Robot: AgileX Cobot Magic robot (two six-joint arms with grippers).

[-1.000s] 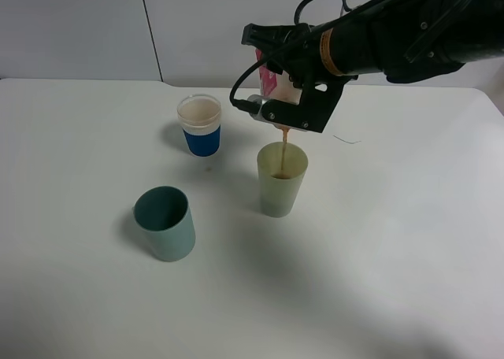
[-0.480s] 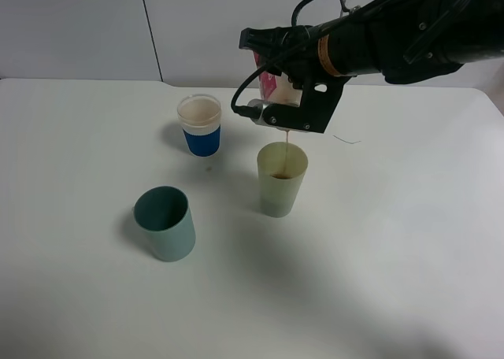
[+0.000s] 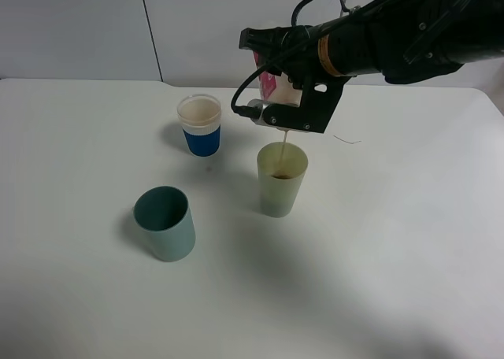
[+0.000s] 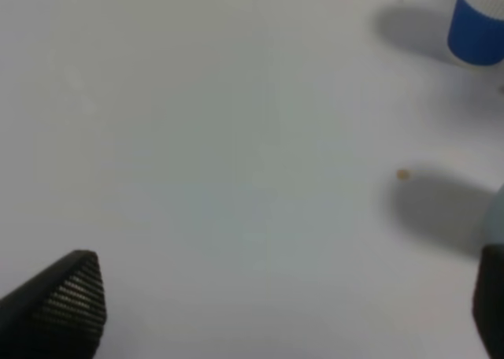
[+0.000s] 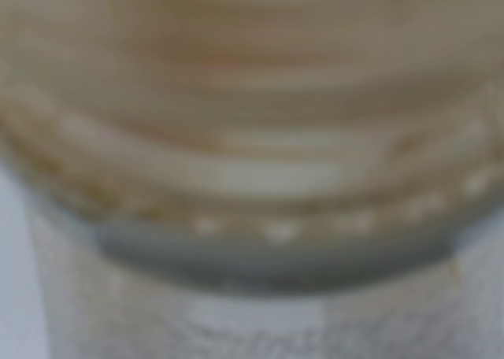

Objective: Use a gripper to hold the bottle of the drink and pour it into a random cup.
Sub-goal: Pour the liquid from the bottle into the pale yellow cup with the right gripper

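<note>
**Control:** State the scene, nearest item first.

**Operator:** I record my left hand spread wide. Its ridged black fingertips sit at opposite edges of the wrist view, over the bare white counter. Nearest on the counter stands a dark teal plastic tumbler, upright. Beyond it and to the right stands the tall pale yellow-green plastic tumbler, also upright, with brown drink visible inside.

**Control:** Location of the bottle?

**Operator:** Directly above that yellow-green tumbler, clear of its rim. My right hand is pressed onto the small translucent whitish plastic bottle with the red-and-white label. The bottle is tipped mouth down. A thin brown stream runs from its neck into the tumbler. In the right wrist view the bottle fills the frame, blurred, with brown drink lying against its ribbed neck.

**Control:** Further back?

**Operator:** A short blue-and-white paper cup stands upright, left of and behind the yellow-green tumbler. Its contents are pale, and I cannot tell what they are. A small brown speck lies on the counter between the paper cup and the teal tumbler. A pale panelled wall closes the far side.
</note>
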